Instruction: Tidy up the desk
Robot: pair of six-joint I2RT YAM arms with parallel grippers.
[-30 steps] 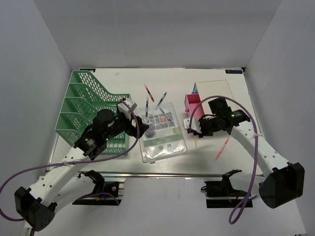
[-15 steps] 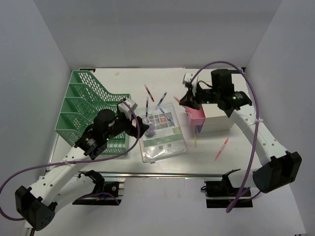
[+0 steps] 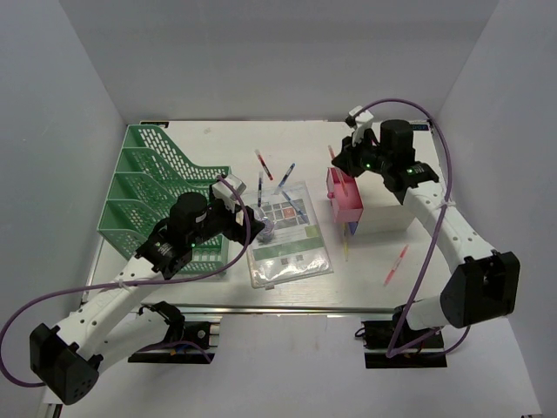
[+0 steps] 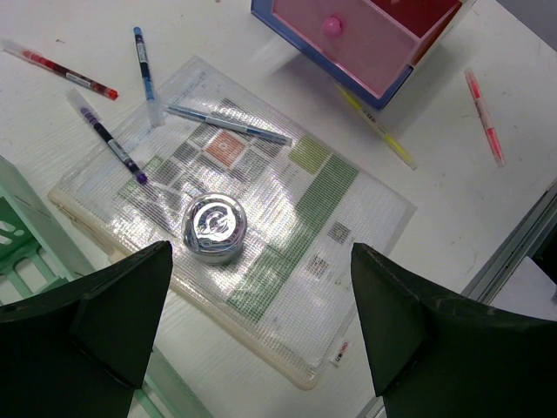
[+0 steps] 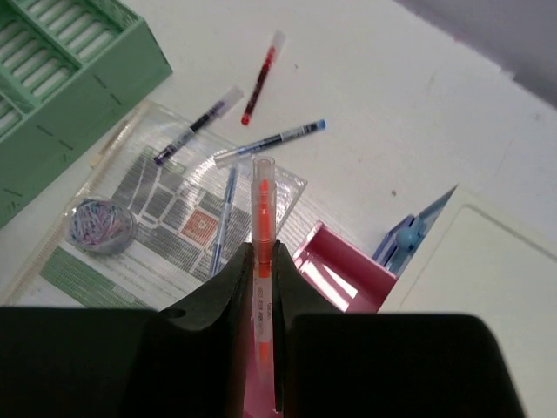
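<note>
Between the fingers (image 5: pixel 209 300) of the right gripper (image 5: pixel 261 257), which is clamped on an orange highlighter (image 5: pixel 262 196), the pen's middle is hidden, and part of the open pink drawer (image 5: pixel 344 274) of the white drawer box (image 3: pixel 383 205) is masked behind them. On the desk (image 3: pixel 365 272), spread under both arms, a round tin (image 4: pixel 214 228) of paper clips and a blue pen (image 4: pixel 228 124) are carried on a mesh zip pouch (image 4: pixel 287 218); the left gripper (image 4: pixel 259 296) is held wide apart above it
</note>
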